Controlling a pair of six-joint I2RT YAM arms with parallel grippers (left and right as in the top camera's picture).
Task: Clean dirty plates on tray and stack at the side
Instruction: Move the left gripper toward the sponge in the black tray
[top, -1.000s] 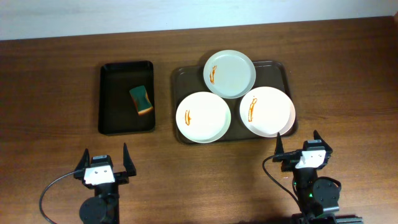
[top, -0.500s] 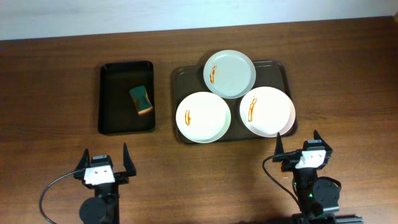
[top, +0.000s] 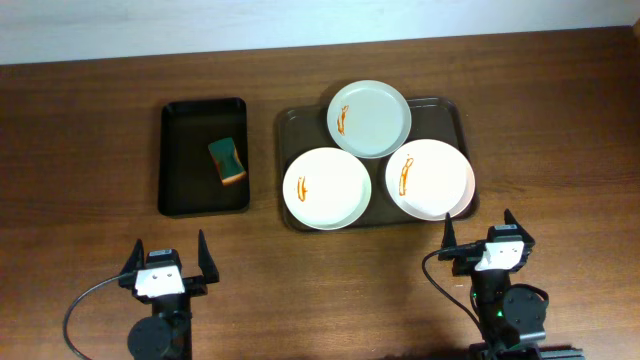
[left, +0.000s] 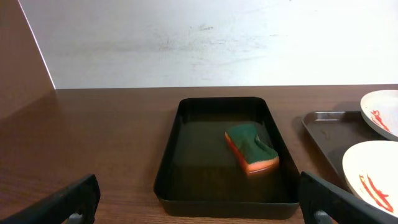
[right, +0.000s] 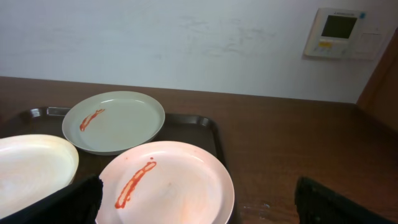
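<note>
Nothing has visibly changed over the last second: the left gripper (top: 170, 241) at seven o'clock and the right gripper (top: 478, 221) at five o'clock show no movement.

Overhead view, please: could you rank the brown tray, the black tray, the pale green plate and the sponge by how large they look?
1. brown tray
2. black tray
3. pale green plate
4. sponge
All four lie at table level, so the order is reliable.
</note>
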